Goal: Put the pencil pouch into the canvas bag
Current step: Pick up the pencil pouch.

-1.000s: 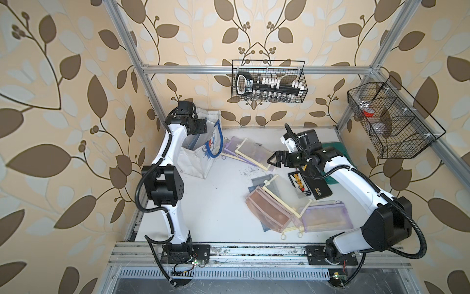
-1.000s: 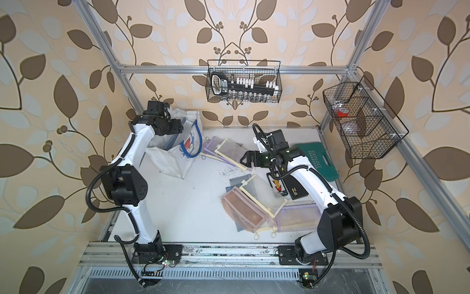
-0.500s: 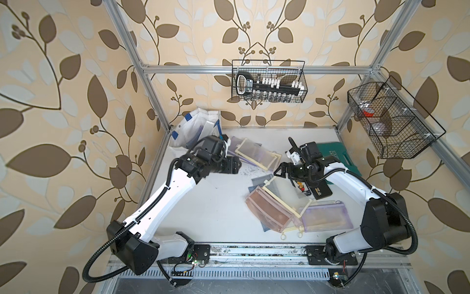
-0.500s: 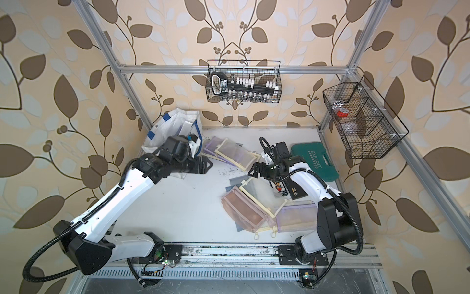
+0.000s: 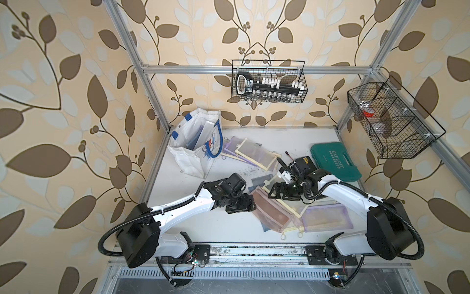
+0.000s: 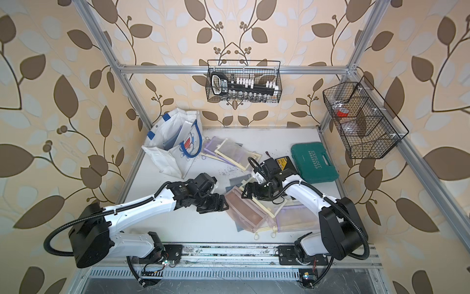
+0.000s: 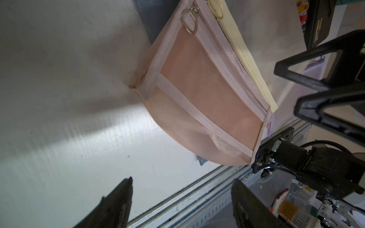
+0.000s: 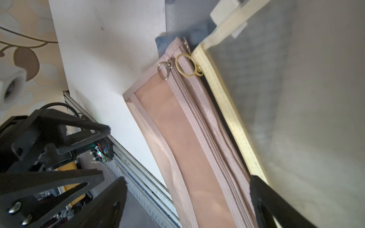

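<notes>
The white canvas bag (image 5: 192, 149) (image 6: 170, 150) with blue rope handles stands open at the back left. Several mesh pencil pouches lie mid-table. A pink pouch (image 5: 273, 213) (image 6: 248, 212) (image 7: 207, 88) (image 8: 187, 148) lies flat at the front of the pile, with a cream-trimmed pouch (image 8: 227, 110) overlapping its zipper edge. My left gripper (image 5: 250, 203) (image 6: 223, 203) (image 7: 181, 181) is open and empty just left of the pink pouch. My right gripper (image 5: 273, 192) (image 6: 245, 191) (image 8: 188, 178) is open, its fingers straddling the pink pouch's zipper side from above.
A teal tool case (image 5: 335, 161) and a black box (image 5: 304, 163) lie at the back right. More pouches (image 5: 254, 152) lie beside the bag, and a purple one (image 5: 326, 216) sits front right. Wire baskets (image 5: 268, 84) (image 5: 391, 119) hang on the frame. The front rail (image 5: 254, 250) is close.
My left arm swung away from the canvas bag to the table's middle, ending beside the pink pouch. My right gripper moved forward and down over the pouch pile.
</notes>
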Robot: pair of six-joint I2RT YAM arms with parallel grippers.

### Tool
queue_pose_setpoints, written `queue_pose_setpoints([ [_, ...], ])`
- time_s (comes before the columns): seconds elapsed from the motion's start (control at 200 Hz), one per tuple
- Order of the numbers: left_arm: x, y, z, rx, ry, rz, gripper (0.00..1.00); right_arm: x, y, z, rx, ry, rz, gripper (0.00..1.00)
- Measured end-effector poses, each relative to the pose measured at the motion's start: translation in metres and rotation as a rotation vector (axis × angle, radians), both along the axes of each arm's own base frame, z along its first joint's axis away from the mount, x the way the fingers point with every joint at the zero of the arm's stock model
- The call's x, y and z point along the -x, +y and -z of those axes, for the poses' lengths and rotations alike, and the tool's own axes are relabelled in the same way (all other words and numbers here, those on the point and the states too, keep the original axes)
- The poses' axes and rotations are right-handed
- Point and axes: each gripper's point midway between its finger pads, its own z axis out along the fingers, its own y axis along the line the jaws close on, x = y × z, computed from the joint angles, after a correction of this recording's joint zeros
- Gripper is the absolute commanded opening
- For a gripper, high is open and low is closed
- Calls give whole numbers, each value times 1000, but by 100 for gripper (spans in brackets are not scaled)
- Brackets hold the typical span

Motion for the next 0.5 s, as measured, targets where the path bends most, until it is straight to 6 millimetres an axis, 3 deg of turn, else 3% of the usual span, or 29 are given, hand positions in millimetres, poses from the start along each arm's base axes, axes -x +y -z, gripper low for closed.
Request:
queue_pose_setpoints([
  [0.32,-18,-17,43,5,104,-147,76,6,2,41,3,105,19,86],
  [0.5,-31,-27,55,43,134,-200,60,2,11,42,-44,108,23,83],
])
